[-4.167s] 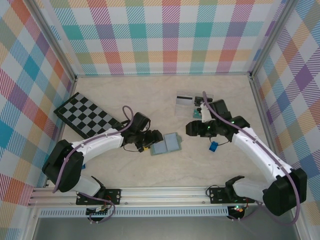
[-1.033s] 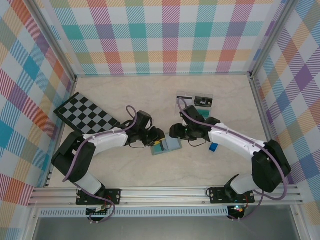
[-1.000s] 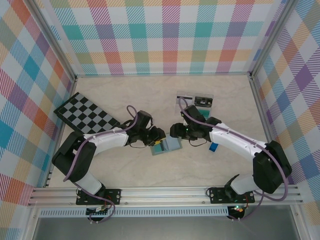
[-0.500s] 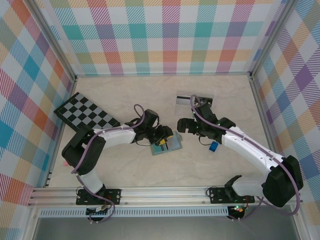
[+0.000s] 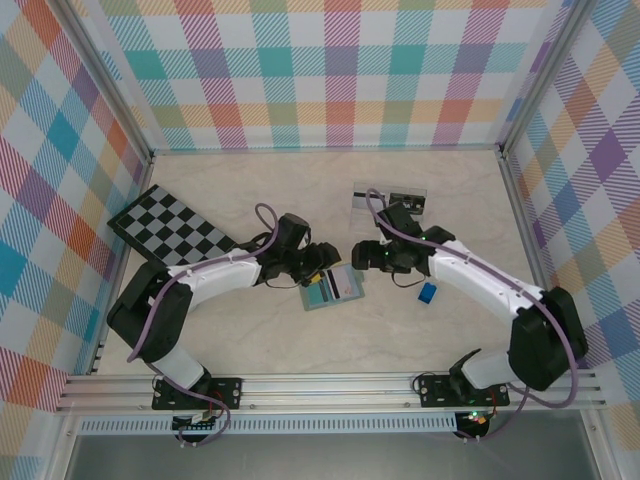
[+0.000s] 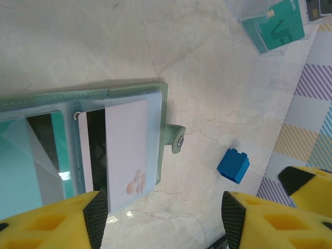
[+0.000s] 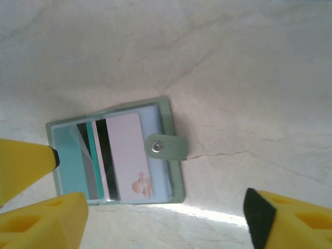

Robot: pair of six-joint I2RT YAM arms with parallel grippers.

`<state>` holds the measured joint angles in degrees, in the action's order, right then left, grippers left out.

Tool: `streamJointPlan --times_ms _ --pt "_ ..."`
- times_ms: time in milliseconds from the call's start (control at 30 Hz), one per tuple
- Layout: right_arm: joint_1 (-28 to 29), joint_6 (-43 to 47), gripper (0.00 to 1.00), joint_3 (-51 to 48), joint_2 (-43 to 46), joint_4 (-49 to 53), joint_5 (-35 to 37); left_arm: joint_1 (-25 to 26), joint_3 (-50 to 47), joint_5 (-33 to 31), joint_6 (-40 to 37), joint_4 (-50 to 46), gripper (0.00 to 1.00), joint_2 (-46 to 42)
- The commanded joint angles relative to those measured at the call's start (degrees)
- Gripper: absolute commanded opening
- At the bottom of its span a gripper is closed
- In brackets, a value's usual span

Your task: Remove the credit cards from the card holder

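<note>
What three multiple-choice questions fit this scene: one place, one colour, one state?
1. Where is the blue block? A) on the table, right of the card holder; B) inside the card holder; C) on top of the card holder.
2. What colour is the stripe on the white card in the card holder? A) red; B) yellow; C) black.
3. How is the card holder? A) snapped shut; B) lying open and flat; C) standing on edge.
Answers: A, the block lies on bare table beside it; C, a black stripe runs along one long edge; B, its inner pockets face up.
</note>
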<state>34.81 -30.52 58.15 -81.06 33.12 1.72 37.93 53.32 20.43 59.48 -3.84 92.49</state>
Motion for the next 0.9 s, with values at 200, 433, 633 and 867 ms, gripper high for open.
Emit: streamJointPlan --times_ms 200,433,633,867 --pt "1.43 -2.51 0.38 2.83 -8.6 -0.3 -10.96 -0.93 -3.18 0.44 -0.86 -1.69 0.45 0.52" --pt "4.55 -2.66 0.17 5.28 -15.0 0.94 -8.43 -0.93 -3.07 3.18 -0.47 1.03 0.34 3.42" --pt "4.83 -3.9 0.12 7.12 -18.72 2.32 -4.79 -0.93 -2.72 4.26 -0.6 1.77 0.32 4.8" --pt "4.74 -5.36 0.15 7.09 -20.97 1.0 -6.32 -0.85 -2.6 5.92 -0.61 3.52 0.32 6.51"
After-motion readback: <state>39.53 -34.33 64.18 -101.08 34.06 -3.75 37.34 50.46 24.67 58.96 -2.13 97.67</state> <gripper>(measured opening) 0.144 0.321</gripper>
